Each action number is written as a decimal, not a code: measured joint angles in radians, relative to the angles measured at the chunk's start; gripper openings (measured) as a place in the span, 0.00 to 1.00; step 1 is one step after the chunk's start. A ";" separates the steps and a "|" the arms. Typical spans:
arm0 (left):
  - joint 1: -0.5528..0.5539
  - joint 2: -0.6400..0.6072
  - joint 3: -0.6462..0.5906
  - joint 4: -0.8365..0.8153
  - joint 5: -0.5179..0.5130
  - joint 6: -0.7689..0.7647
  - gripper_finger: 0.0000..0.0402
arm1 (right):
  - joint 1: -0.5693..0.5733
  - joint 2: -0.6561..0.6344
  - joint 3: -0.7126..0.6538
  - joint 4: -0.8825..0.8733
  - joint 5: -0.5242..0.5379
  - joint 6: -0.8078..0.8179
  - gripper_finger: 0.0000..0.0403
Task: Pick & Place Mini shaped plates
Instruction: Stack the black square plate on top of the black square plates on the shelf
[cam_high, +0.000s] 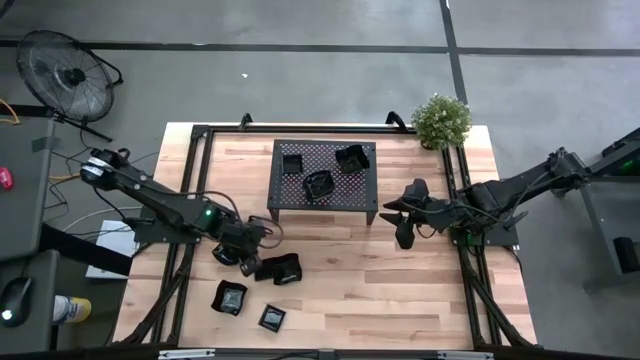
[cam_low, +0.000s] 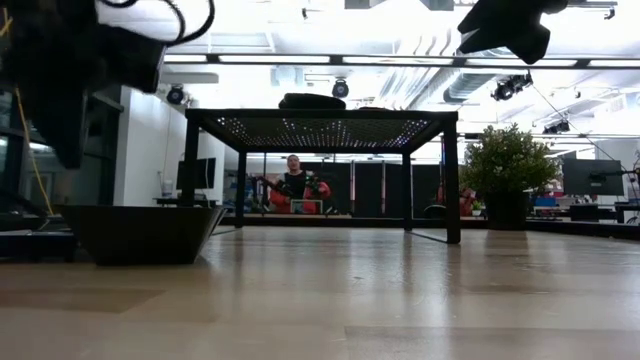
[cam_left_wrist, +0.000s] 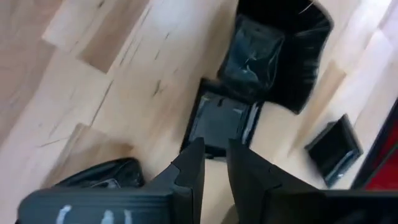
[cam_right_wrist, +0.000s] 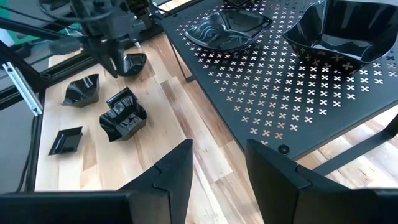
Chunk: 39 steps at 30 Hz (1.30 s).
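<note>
Black small plates lie in two groups. Three of them (cam_high: 318, 184) rest on the mesh rack (cam_high: 285, 205) in the middle of the wooden table (cam_high: 400, 290). The others lie on the wood near the left front corner, among them a square plate (cam_high: 272, 318) and a crumpled-looking one (cam_high: 230, 297). The left gripper (cam_high: 250, 264) hangs over this group with its fingers close together and nothing between them. The right gripper (cam_high: 398, 215) waits beside the rack, fingers apart, empty.
</note>
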 joint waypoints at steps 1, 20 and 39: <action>0.000 0.012 -0.004 0.011 0.001 0.011 0.16 | 0.000 0.000 0.000 -0.001 0.005 -0.002 0.35; 0.000 0.167 -0.017 0.067 0.025 0.308 0.16 | 0.000 0.014 0.000 -0.007 0.032 -0.012 0.35; 0.000 0.217 -0.018 0.072 0.035 0.333 0.16 | 0.001 0.053 0.000 0.013 0.030 -0.038 0.35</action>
